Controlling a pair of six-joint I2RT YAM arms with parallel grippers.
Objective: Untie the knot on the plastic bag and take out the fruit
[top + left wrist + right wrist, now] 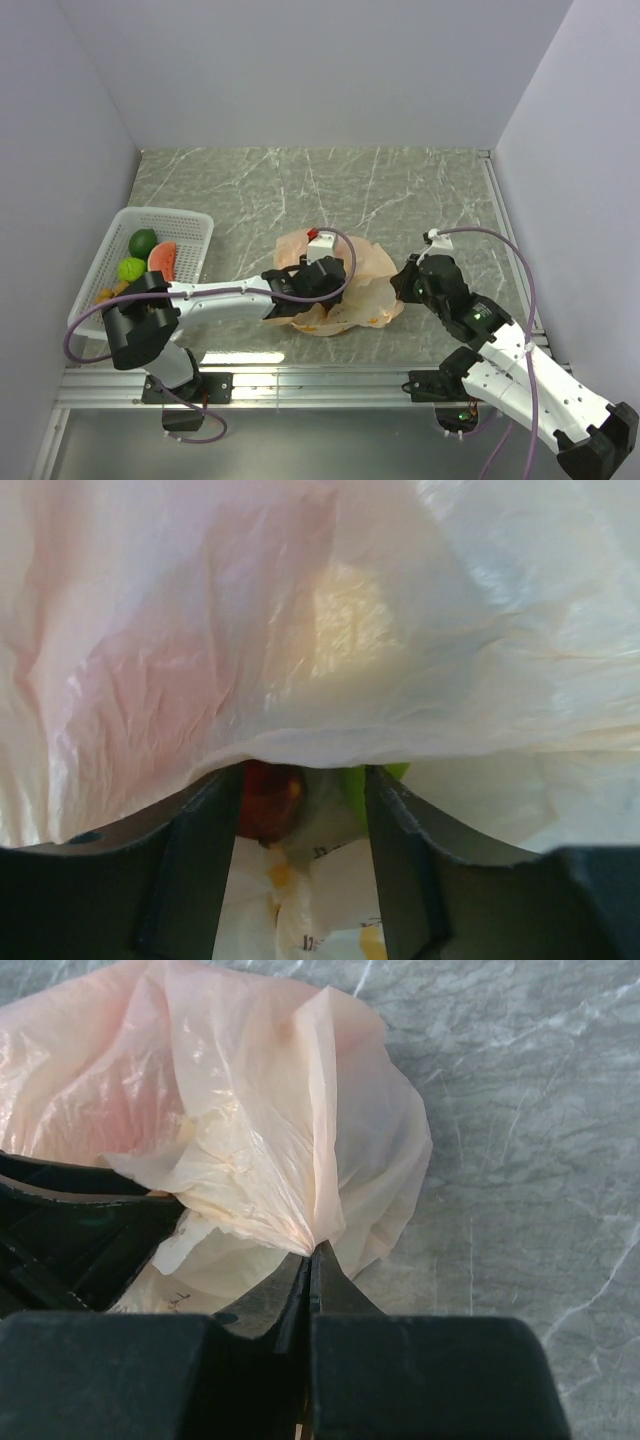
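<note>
the right gripper (312, 1252) had its two fingers pressed flat together on a pinched fold of the plastic bag (250, 1130), the thin peach film fanning up and leftward from the fingertips over the marbled grey table (540, 1110). in the overhead view that gripper (402, 283) sat at the bag's right edge, its arm running back to the near right corner. the left gripper (303, 810) had its fingers (195, 870) spread apart and pushed in under the bag's (320, 620) film, which draped over the fingers like a canopy; between them, a little beyond the tips and not gripped, lay a dark red fruit (268, 798) with a sliver of a green fruit (352, 785) just beside it on the right, both inside the bag on its crumpled printed underside. from above, the left gripper (300, 285) lay buried in the bag's (368, 262) left half, the arm stretching across from the near left. the knot could not be made out in any view. well apart to the left stood a white lattice basket (190, 220) against the wall, holding two green fruits (143, 241), a watermelon slice (163, 260) and some small tan pieces (105, 295).
</note>
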